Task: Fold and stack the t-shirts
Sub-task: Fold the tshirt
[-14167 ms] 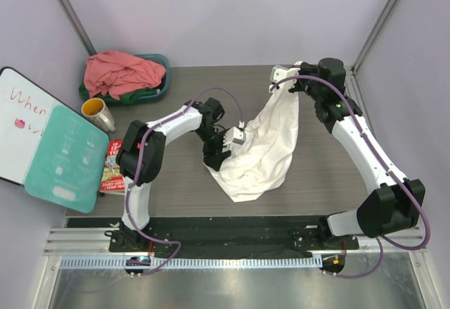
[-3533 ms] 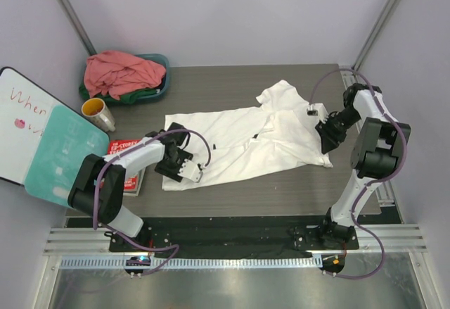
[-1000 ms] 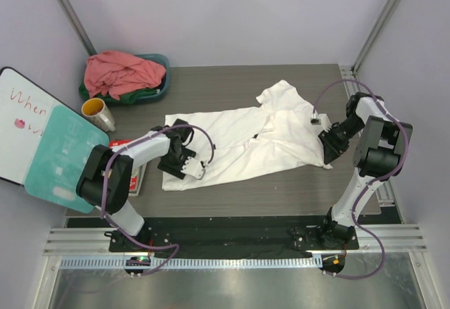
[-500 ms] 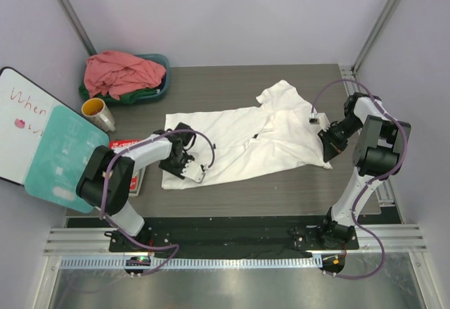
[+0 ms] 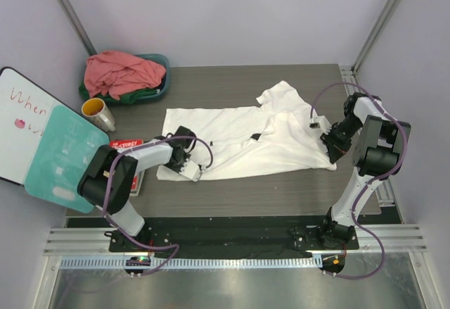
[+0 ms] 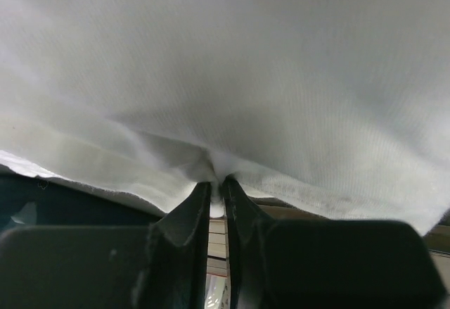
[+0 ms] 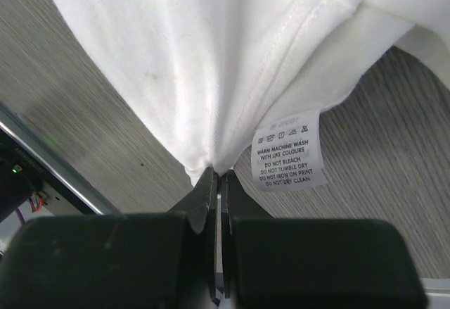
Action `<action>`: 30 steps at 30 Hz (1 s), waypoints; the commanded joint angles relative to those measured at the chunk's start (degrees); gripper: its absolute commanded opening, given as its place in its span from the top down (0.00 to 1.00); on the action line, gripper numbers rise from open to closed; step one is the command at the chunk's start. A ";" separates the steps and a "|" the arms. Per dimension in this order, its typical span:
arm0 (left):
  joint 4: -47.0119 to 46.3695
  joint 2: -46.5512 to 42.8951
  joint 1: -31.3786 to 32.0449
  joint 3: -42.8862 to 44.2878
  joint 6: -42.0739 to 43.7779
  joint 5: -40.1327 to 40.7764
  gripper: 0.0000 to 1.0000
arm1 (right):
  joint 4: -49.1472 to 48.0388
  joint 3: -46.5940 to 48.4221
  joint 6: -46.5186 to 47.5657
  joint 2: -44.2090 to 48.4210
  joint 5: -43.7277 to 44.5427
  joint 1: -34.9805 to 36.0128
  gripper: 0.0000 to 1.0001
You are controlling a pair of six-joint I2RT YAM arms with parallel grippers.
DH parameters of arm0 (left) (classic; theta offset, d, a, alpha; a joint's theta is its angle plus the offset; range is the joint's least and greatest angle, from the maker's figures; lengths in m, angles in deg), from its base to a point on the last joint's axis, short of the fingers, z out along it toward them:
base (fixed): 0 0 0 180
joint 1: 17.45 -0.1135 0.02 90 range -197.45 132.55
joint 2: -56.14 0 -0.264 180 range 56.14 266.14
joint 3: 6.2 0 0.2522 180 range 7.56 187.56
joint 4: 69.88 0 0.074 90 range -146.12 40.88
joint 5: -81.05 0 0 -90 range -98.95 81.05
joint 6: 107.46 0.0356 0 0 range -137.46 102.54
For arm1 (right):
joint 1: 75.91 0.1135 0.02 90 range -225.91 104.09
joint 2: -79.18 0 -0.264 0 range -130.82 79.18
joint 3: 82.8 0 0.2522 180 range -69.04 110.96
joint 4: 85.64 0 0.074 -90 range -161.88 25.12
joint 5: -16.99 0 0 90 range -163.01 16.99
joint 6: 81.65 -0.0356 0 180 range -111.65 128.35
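**Item 1. Shirts not yet in work, far left.** The salmon-pink t-shirt (image 5: 119, 73) is heaped in the teal basin (image 5: 163, 61) at the far-left corner of the worktop (image 5: 232, 191). A strip of the dark green t-shirt (image 5: 144, 96) shows beneath it. Both lie well apart from either arm.

**Item 2. Left pincer (image 5: 188, 171).** It sits low at the near-left corner of the cloth. The wrist view shows its jaws clenched on a small pinch of white fabric, and the cloth spreads away from it toward the far side and the right.

**Item 3. White t-shirt (image 5: 239, 140).** It lies spread roughly flat mid-worktop, with some wrinkles. Its long axis runs left to right, spanning the gap between the two arms, and one sleeve points to the far right. Each arm is nearest to its own end.

**Item 4. Right pincer (image 5: 330, 148).** It is at the near-right corner of the same shirt. Its jaws are clenched on the fabric edge, just beside the care label (image 7: 290, 155), and the cloth runs off from it to the left.

**Note on the next move.** Both grips sit on the shirt's near long edge. The likely next move is to let go of that edge, the right pincer first, with the shirt still lying flat.
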 commanded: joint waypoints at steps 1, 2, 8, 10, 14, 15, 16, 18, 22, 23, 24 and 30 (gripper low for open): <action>-0.62 2.31 -0.42 -1.81 0.30 -2.07 0.88 | 1.80 0.85 3.79 1.64 5.67 -0.12 0.99; -0.53 1.96 -0.50 -1.89 0.30 -1.99 0.87 | 1.97 0.77 4.14 1.55 5.86 -0.12 0.99; 0.08 0.73 -0.59 -2.95 0.13 -1.72 0.86 | 1.80 -0.82 6.43 1.46 9.10 -0.21 0.99; 0.78 0.03 -0.59 -3.21 0.04 -1.90 0.86 | 1.80 -1.34 6.95 1.55 9.55 -0.12 0.99; 2.37 -1.29 -0.59 -3.56 -0.23 -2.60 0.85 | 1.97 -2.40 7.57 1.90 10.34 -0.03 0.99; 2.63 -1.55 -0.59 -3.74 -0.31 -2.69 0.85 | 2.15 -2.66 7.74 1.99 10.60 -0.03 0.99; 2.89 -2.17 -0.59 -3.91 -0.40 -2.78 0.84 | 2.24 -2.84 7.83 2.08 10.78 -0.03 0.99; 4.03 -2.78 -0.59 -3.83 -0.92 -3.48 0.79 | 2.85 -2.75 7.83 1.99 10.34 -0.03 0.95; 6.32 -5.33 -0.59 -4.00 -1.37 -4.88 0.47 | 3.38 -2.31 7.83 2.34 10.43 0.14 0.85; 6.67 -6.38 -0.59 -4.18 -1.28 -4.97 0.43 | 3.55 -2.23 7.75 2.43 10.43 0.23 0.79; 6.76 -6.83 -0.59 -4.44 -1.19 -4.80 0.39 | 3.73 -2.05 7.75 2.52 10.52 0.23 0.77; 8.43 -9.81 -0.94 -3.83 -1.90 -4.01 0.30 | 5.66 -0.65 8.53 4.27 10.96 0.32 0.67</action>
